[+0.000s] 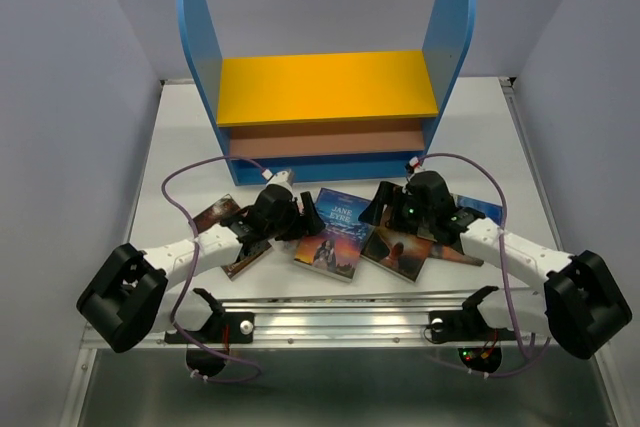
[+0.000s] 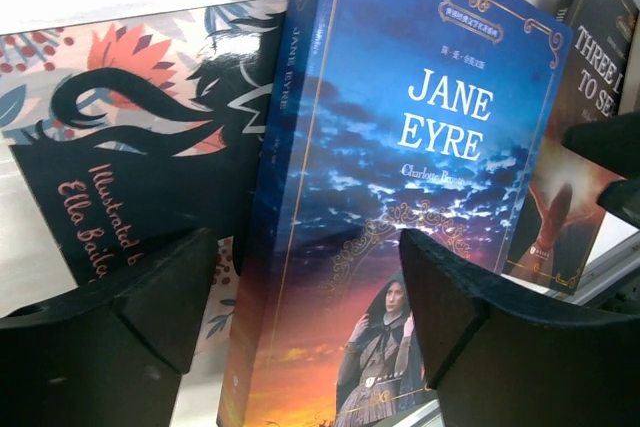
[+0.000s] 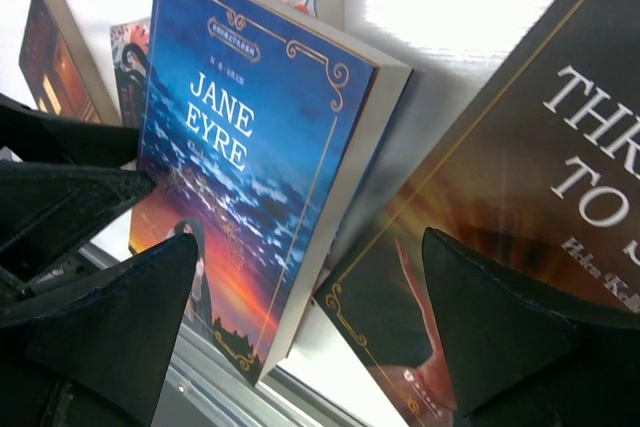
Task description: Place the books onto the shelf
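Observation:
The shelf (image 1: 330,87) stands at the back of the table, its boards bare. Several books lie flat in front of it. A blue Jane Eyre book (image 1: 335,232) (image 2: 400,147) (image 3: 240,167) is in the middle, next to a dark brown book (image 1: 400,247) (image 2: 585,97) (image 3: 520,177) on its right. On its left is a floral illustrated book (image 2: 130,147). My left gripper (image 1: 305,219) (image 2: 310,287) hangs open over Jane Eyre's spine edge. My right gripper (image 1: 385,209) (image 3: 310,317) is open above Jane Eyre's page edge and the brown book's corner.
Another book (image 1: 215,213) lies under the left arm, and a blue one (image 1: 482,209) sits beside the right arm. A metal rail (image 1: 340,307) runs along the near table edge. The two grippers are close together. Grey walls close in the sides.

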